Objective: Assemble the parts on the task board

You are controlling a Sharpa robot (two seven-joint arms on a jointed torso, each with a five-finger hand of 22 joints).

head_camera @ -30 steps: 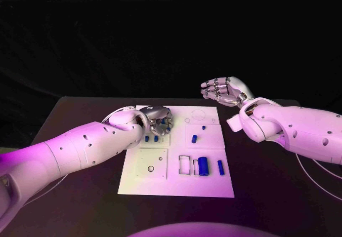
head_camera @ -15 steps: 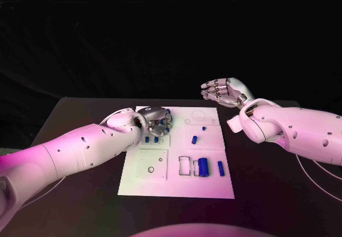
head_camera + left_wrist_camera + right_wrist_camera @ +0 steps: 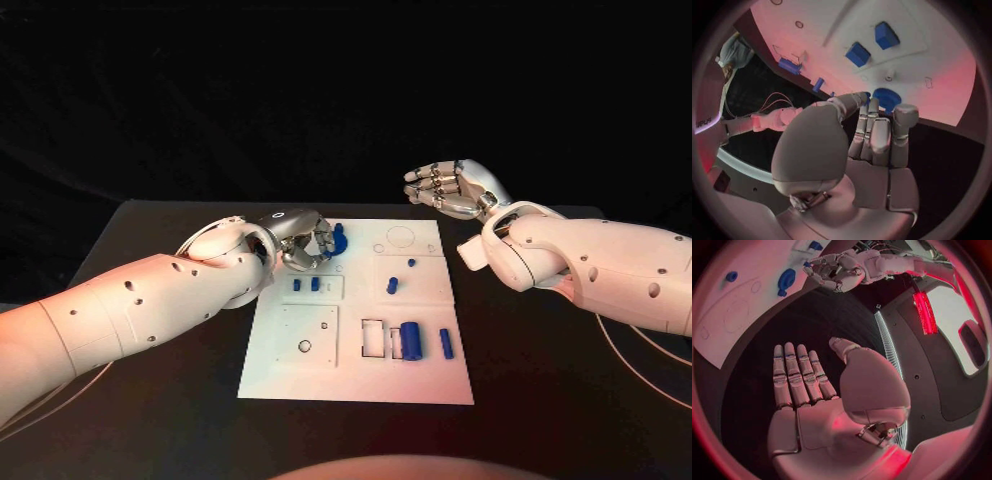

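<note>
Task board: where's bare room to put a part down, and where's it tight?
Free: the task board near strip along its front edge, and the black table to its right, under the right arm. Crowded: far-left corner, where the left hand sits by the blue part; also the big blue cylinder slots.

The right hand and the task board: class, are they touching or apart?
Apart. The head view shows the right hand raised beyond the far edge of the task board, fingers together, holding nothing; the right wrist view shows dark table between its fingers and the board.

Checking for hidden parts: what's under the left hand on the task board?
The left hand hovers beside a blue part on the task board. The board beneath its palm is covered.
</note>
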